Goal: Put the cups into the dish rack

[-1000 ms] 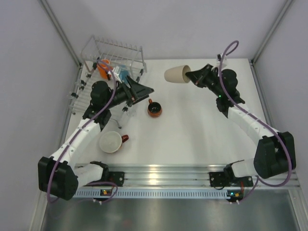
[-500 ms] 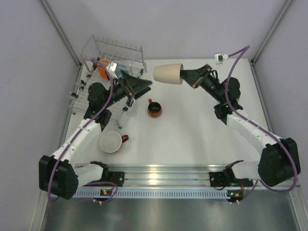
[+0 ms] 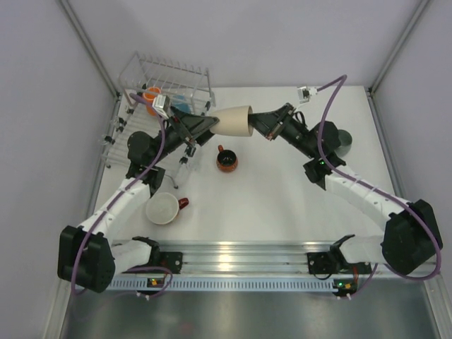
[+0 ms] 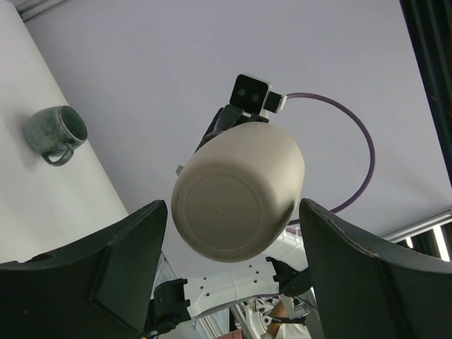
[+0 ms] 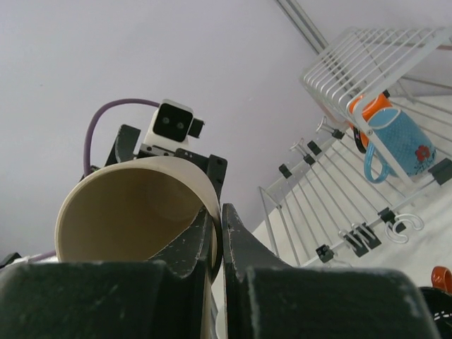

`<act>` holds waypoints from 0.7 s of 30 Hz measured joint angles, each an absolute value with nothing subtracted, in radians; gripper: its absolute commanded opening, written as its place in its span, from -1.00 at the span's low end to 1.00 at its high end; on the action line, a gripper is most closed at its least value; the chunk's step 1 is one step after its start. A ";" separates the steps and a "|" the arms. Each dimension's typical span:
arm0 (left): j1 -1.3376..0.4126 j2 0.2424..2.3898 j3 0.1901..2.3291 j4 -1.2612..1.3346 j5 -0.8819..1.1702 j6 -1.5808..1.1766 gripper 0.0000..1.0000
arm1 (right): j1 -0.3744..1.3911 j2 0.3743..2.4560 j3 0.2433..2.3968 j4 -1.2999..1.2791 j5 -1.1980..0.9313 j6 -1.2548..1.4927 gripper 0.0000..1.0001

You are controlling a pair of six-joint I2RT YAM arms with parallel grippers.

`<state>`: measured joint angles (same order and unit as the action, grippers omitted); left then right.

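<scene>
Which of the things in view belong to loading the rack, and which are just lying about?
Job: dish rack; orange mug and light blue mug in it; beige tumbler held by the right gripper; dark red-handled mug; white red-handled cup; grey-green mug, probably.
Not the job: the arms' purple cables.

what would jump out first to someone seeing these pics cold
The beige tumbler stands out first, held sideways in mid-air above the table's far middle. The right hand is shut on its rim, and its base points into the open left hand, with gaps showing on both sides in the left wrist view. Next comes the dish rack in the far left corner, already holding an orange mug and a light blue mug.
</scene>
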<state>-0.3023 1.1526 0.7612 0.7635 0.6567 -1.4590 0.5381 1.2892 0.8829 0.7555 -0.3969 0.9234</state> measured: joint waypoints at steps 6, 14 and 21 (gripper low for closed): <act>-0.302 1.158 0.722 0.830 0.648 -1.521 0.45 | 0.557 1.303 0.848 0.789 -0.397 0.920 -1.00; -0.302 1.202 0.690 0.934 0.637 -1.595 -0.62 | 0.559 1.306 0.831 0.814 -0.382 0.919 -0.82; -0.299 1.216 0.683 0.979 0.639 -1.615 -1.00 | 0.563 1.306 0.831 0.779 -0.389 0.883 0.36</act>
